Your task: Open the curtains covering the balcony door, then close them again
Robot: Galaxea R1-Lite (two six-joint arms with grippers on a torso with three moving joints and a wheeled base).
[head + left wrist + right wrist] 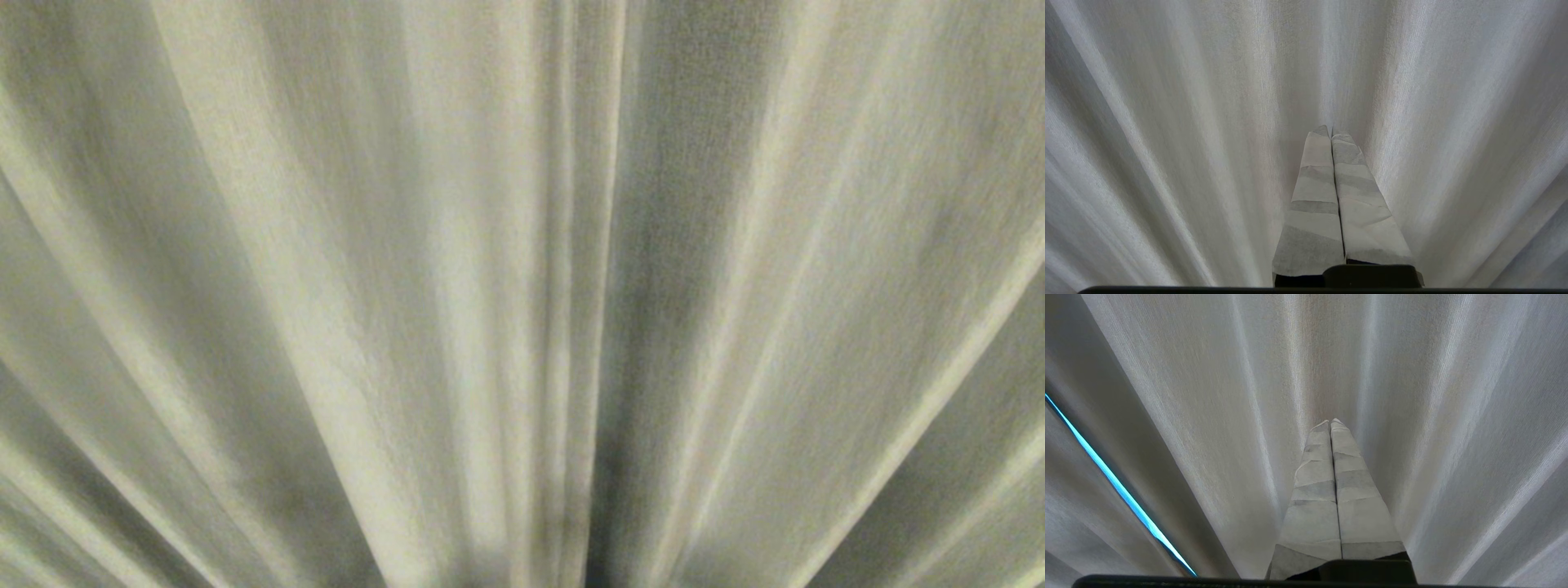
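The curtains [343, 294] fill the head view from edge to edge, cream-beige pleats fanning out from the bottom centre toward the upper corners. A doubled vertical edge, two hems lying side by side, runs from the top centre down to the bottom centre of that frame, with a thin dark slot showing beside it at the very bottom. Neither arm shows in the head view, and no balcony door can be seen behind the fabric there.

In the left wrist view the left pincer [1331, 131] rises from the bottom centre, its two tape-wrapped fingers [1312, 204] pressed flat together along their whole length with nothing between them. Its tips point into a shaded fold of the curtains [1167, 122]; whether they touch the cloth cannot be told. Fabric closes in on every side of the frame.

In the right wrist view the right pincer [1330, 422] stands the same way, fingers [1359, 514] fully together and empty, aimed at a fold of the curtains [1433, 416]. At the left of that frame a narrow bright blue slit [1114, 484] runs diagonally from the left edge to the bottom, where a curtain edge leaves a gap.
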